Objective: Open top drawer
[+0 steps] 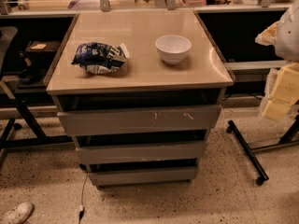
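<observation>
The top drawer (139,119) is the widest grey handleless front of the cabinet, just under the tan countertop (140,76). Small orange-white scratches (188,115) mark it right of centre. A dark gap runs above the front, and none of the drawer's interior shows. My gripper is in view. A white rounded shape (290,29) at the right edge may be part of my arm, well to the right of the cabinet and above drawer height.
A blue chip bag (99,57) and a white bowl (173,48) sit on the countertop. Two narrower grey drawer fronts (140,152) lie below. A wheeled stand leg (246,152) and my yellow gripper fingers (281,93) are on the right. A shoe (16,213) is bottom left.
</observation>
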Tool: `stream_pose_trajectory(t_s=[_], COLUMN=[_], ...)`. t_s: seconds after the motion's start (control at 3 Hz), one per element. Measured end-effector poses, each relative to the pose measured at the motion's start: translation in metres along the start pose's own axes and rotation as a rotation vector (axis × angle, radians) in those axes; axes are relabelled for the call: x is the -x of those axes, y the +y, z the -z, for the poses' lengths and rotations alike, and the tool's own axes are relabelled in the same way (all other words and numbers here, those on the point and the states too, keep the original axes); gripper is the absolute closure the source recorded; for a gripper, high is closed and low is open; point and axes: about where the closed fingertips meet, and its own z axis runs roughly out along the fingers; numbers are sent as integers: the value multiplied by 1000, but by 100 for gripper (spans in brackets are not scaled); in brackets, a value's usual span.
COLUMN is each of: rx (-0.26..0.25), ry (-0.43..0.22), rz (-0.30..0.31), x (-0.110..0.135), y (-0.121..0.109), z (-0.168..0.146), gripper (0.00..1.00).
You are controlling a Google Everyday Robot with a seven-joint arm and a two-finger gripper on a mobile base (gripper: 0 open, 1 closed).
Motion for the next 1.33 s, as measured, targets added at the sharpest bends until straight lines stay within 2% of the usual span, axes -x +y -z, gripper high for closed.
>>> stream_pose_trajectory(t_s=[0.33,0.67,1.0,1.33], rx=[0,2,33,99], ry=[0,-3,14,19], rz=[0,-13,13,31], x=[0,0,11,25], y=[0,9,25,38], z=[0,-15,-69,-137], gripper=[0,0,0,0])
